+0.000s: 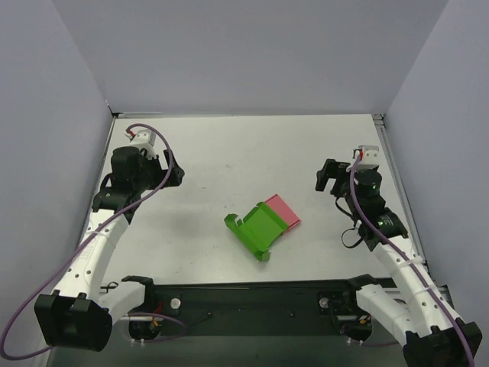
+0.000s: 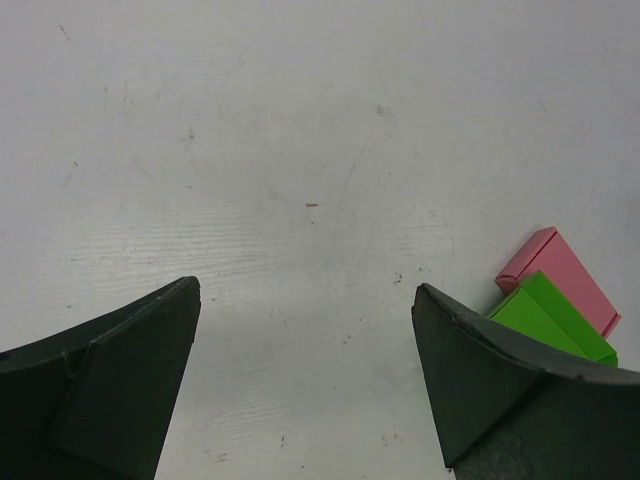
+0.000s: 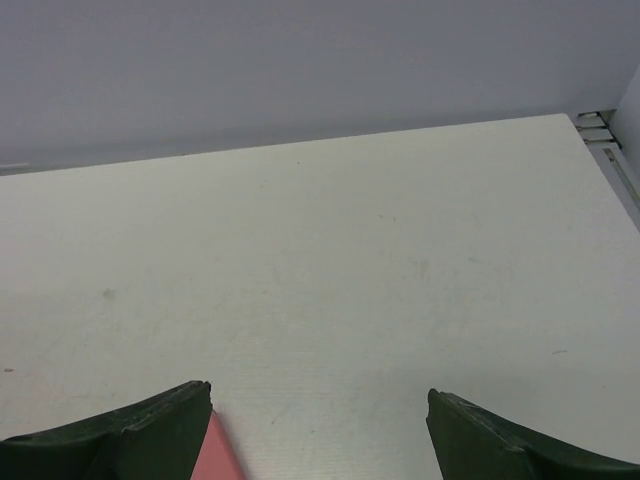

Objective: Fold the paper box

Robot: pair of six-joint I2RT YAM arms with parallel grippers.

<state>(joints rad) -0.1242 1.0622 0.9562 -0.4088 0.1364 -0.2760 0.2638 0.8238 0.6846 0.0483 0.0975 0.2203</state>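
The green paper box lies on the table a little right of centre, its flaps unfolded, resting against a flat pink box on its far right side. In the left wrist view the paper box peeks out behind my right finger. My left gripper hovers at the left of the table, open and holding nothing. At the right side my right gripper is open too, with nothing between its fingers. A sliver of the pink box shows beside its left finger.
Grey walls enclose the table on the left, back and right. A black base rail runs along the near edge between the arm bases. A metal corner edge marks the table's far right.
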